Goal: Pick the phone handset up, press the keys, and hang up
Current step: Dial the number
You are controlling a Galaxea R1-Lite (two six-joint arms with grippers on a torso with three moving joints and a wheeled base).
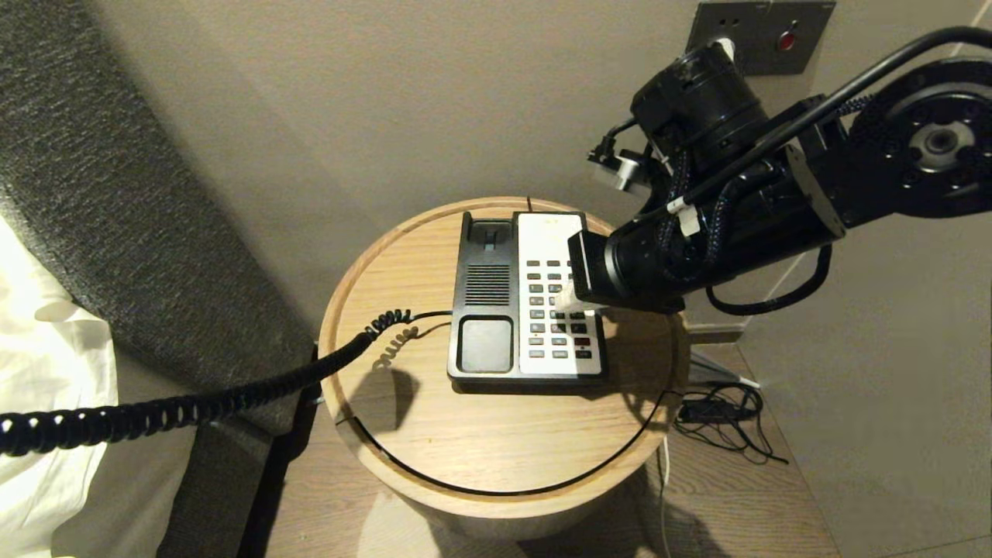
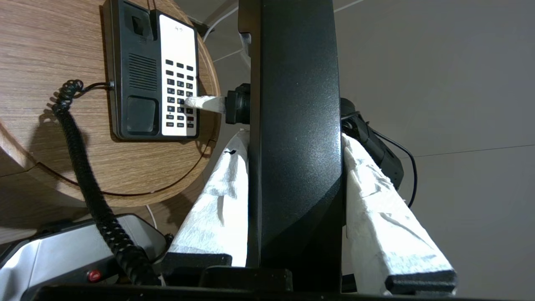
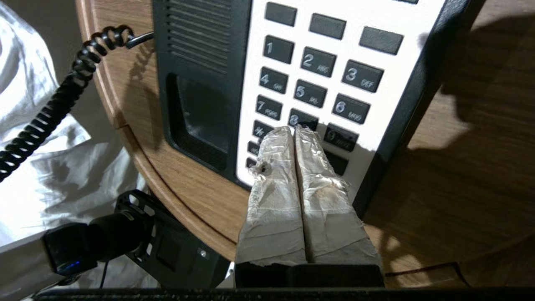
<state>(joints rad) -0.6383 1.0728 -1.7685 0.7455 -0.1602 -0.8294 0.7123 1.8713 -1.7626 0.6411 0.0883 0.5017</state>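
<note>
— Where's the phone handset [image 2: 294, 138] right now?

— Off its cradle. The left gripper [image 2: 292, 259] has it: the two white-wrapped fingers [image 2: 217, 209] are spread to the width of the black receiver and pinch it from either side, the bar running lengthwise between them. The coiled cord [image 1: 186, 407] stretches from the side of the phone base [image 1: 527, 298] across the round wooden surface [image 1: 496, 449] and out past its edge toward the robot's left.

— And the other arm?

— The right gripper [image 3: 294, 131] reaches in over the keypad [image 3: 317, 79]. Its fingers [image 3: 271, 184] are pressed together into a single tip, holding nothing.

— Touching a key?

— The tip sits at the lower rows, right at the 8 key [image 3: 303, 119], partly covering it; it looks to be in contact, though whether the key is pushed down I can't tell.

— The base itself?

— Flat on the surface, handset rest bare.
</note>
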